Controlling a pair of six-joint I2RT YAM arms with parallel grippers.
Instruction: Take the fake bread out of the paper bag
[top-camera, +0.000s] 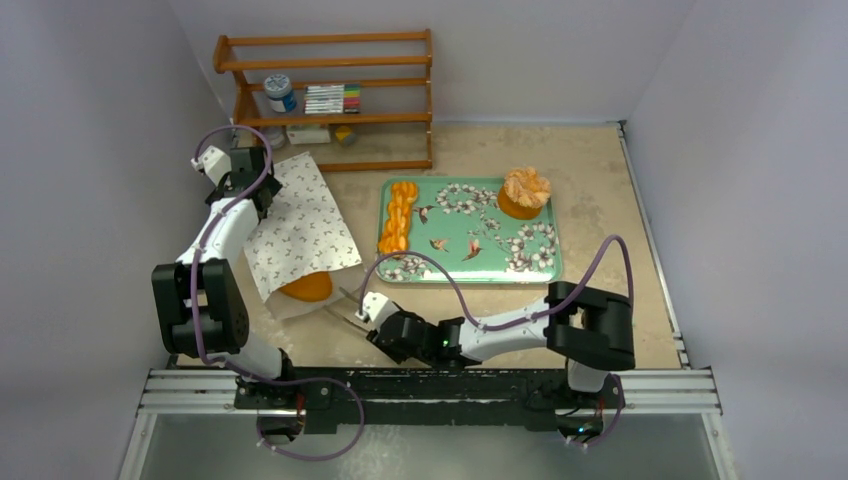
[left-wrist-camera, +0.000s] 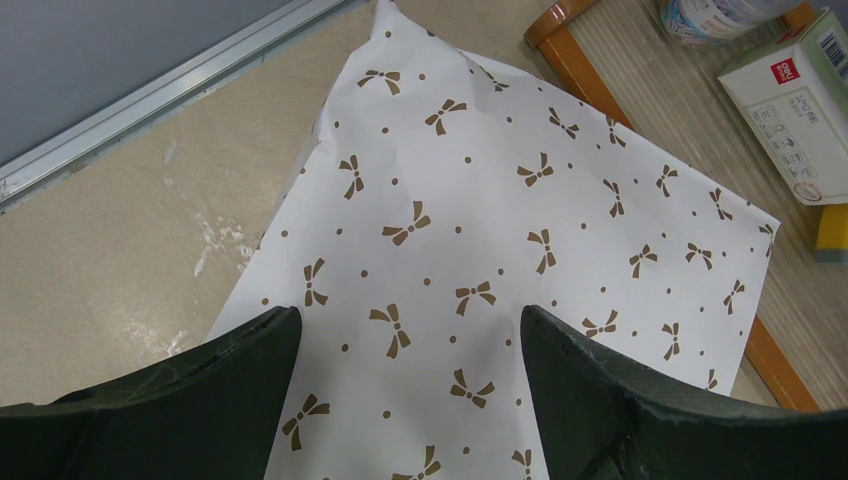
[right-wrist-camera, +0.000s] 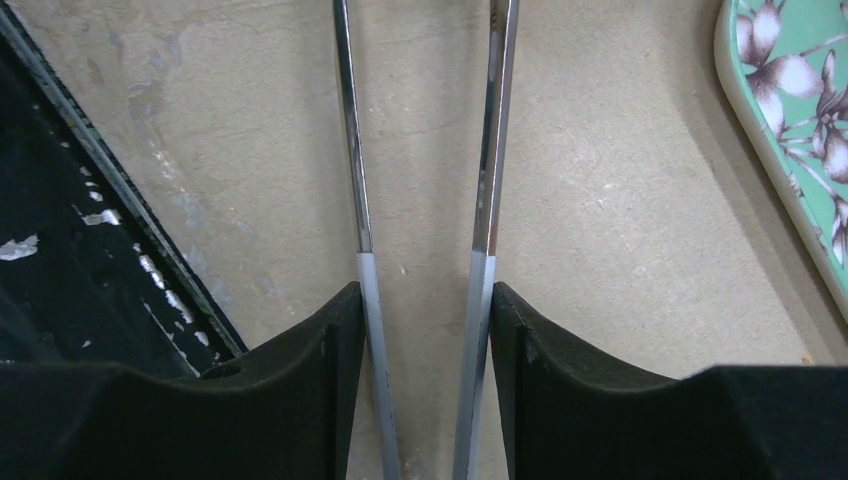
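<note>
As far as the pictures show, progress: two pieces of the fake bread are out and one sits in the bag mouth; whether more hides deeper inside cannot be told.
Table (top-camera: 600, 160): tan top that carries everything below.
Wooden rack (top-camera: 330, 119): at eleven to twelve o'clock of the table, against the back wall, with small items on its shelves.
Paper bag (top-camera: 305, 215): white with brown bows, lying flat at nine o'clock of the table, with its mouth toward six o'clock and its closed end toward eleven.
Tray (top-camera: 450, 225): green floral, at three o'clock of the bag and just apart from it.
Left gripper (left-wrist-camera: 408, 315): over the bag's eleven o'clock end, jaws spread wide with only printed paper beneath; whether the fingers touch the paper cannot be told.
Right gripper (right-wrist-camera: 425, 290): at six o'clock of the table, jaws narrowed onto both arms of the tongs.
Tongs (right-wrist-camera: 350, 150): metal, aimed toward ten o'clock, tips apart and near the bag mouth, not around any bread.
Lumpy loaf (top-camera: 399, 215): out, lying along the tray's nine o'clock edge.
Smooth loaf (top-camera: 307, 288): orange, poking from the mouth at the bag's six o'clock end.
Ruffled pastry (top-camera: 525, 188): out, at the tray's one o'clock corner.
Left to do: likely pinch the smooth loaf with the tongs, draw it clear, set it down and check the bag.
</note>
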